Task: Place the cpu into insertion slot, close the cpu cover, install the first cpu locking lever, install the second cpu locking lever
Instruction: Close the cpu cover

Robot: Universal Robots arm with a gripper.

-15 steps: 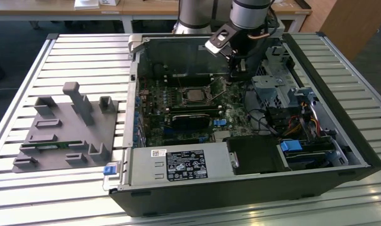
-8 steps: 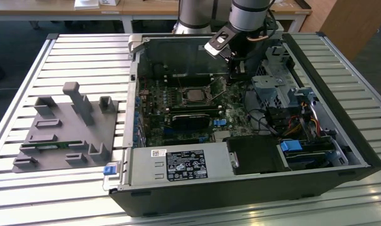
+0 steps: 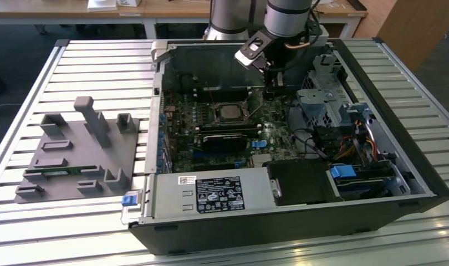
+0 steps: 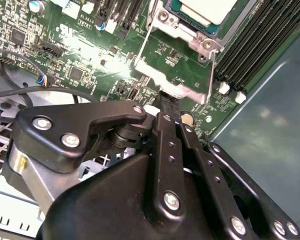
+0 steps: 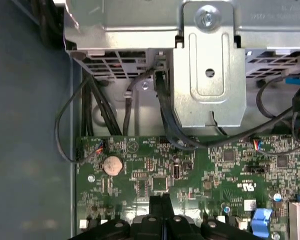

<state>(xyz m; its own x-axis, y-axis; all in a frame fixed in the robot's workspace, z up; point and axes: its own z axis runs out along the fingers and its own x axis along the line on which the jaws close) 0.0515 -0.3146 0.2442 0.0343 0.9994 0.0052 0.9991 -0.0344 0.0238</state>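
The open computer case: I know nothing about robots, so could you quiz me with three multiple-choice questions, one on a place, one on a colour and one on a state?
1. Where is the cpu?
A. on the grey stand
B. in the insertion slot
C. between the fingers

2. What colour is the motherboard?
A. green
B. red
C. white

3. The gripper is:
A. spread wide
B. shut
C. holding a cable

Answers:
1. B: its silver top sits framed in the socket.
2. A: the board is green in both wrist views.
3. B: its two fingers meet edge to edge.
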